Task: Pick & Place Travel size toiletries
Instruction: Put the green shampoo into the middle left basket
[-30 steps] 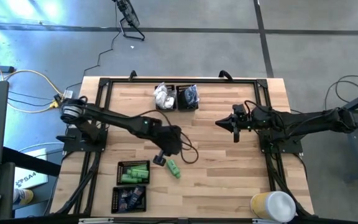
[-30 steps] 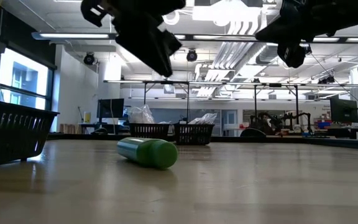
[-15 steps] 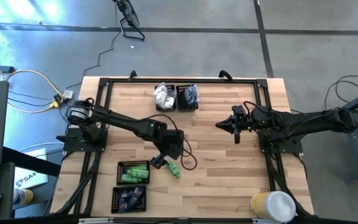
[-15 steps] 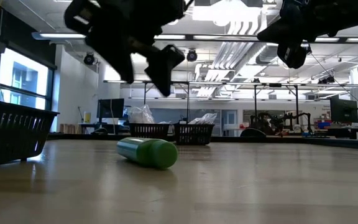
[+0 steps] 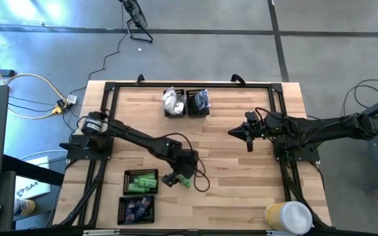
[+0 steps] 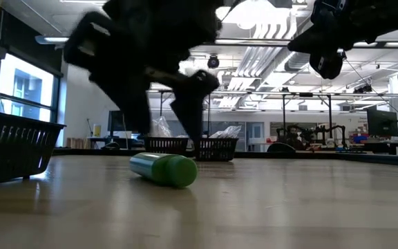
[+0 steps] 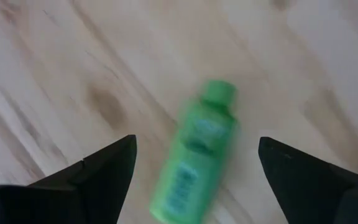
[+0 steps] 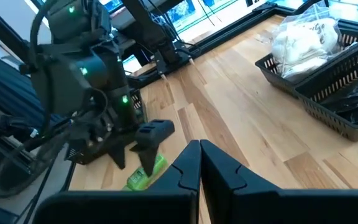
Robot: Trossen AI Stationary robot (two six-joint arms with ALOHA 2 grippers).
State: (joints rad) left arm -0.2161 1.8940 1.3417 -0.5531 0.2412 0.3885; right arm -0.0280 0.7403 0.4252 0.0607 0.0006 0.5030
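the wooden table carries the most, and on it sit four black mesh trays: two at the far edge, one with white crinkly packets and one with dark pieces in clear bags, and two at the near left, one with green tubes and one with navy tubes. the left arm reaches diagonally across the boards and its left gripper hangs low over the one loose item, a green tube lying flat on the bare wood just beside the tray of green tubes. the jaws stand wide apart with nothing in them. in the left wrist view the green tube lies between the two fingers, nearer the middle of the gap than either side, not touching either; its long axis runs roughly along the direction the fingers point, tilted a little, cap end away from the wrist. so closing would likely pinch it across its narrow width, which suits a grip, provided the gripper drops further first. the right gripper is pressed shut and empty, held well apart over the table's right middle, so the left arm is plainly the nearer one.
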